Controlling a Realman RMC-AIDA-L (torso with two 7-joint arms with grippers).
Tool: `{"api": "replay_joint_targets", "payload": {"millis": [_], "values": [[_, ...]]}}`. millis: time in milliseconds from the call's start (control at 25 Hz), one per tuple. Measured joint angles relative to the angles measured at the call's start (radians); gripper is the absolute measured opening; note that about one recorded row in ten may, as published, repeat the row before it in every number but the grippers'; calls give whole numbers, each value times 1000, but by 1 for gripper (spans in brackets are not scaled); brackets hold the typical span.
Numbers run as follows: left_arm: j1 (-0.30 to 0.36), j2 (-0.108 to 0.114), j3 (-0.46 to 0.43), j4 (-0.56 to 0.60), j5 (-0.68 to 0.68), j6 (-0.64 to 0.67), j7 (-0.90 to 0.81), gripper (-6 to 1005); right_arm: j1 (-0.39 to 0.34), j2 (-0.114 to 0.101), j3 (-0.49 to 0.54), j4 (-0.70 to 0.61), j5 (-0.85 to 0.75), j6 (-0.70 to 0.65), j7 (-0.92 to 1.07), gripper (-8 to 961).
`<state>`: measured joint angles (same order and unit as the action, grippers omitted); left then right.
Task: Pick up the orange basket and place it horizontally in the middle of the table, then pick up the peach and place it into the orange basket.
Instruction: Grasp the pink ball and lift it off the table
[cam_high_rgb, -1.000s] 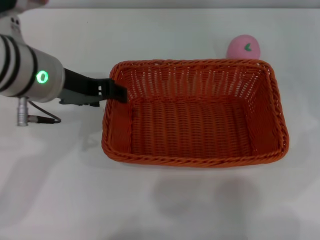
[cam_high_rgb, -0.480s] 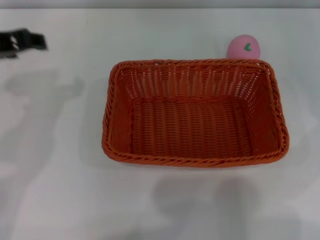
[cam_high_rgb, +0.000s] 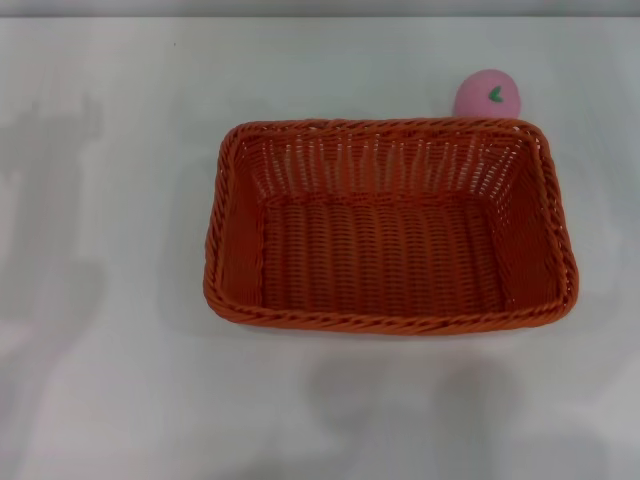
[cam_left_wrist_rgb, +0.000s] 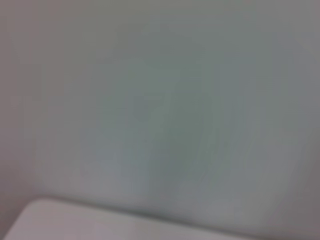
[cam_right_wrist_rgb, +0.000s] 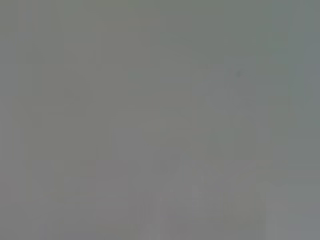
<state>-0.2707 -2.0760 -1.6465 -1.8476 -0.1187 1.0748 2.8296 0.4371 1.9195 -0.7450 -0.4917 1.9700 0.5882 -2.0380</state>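
With neither gripper in view, their state cannot be told; the orange basket (cam_high_rgb: 390, 228) lies lengthwise across the bench (cam_high_rgb: 110, 380), the peach (cam_high_rgb: 488, 94) touching its far right corner.

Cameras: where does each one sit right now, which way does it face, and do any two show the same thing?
Head view: high, facing down on the table, the orange basket and the peach behind its far rim; no arm shows.
Left wrist view: a blurred grey expanse with a white edge along the bottom, no fingers.
Right wrist view: featureless grey, no fingers.
Shared: nothing recognisable.
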Motion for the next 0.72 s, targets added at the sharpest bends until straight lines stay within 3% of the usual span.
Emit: {"api": "replay_joint_targets", "payload": {"millis": [80,440,720], "values": [[11,1,0,41,16,-114,0,620,-10,2,-4,-10,-44,35,53,851],[32,3,8,109,38,-317,-1,619,-49,-2,-7,-12,-78,145,111,850],[31,3,8,149,60,-358,-1,618,-43,-16,-7,-48,-218,203,229,849]]}}
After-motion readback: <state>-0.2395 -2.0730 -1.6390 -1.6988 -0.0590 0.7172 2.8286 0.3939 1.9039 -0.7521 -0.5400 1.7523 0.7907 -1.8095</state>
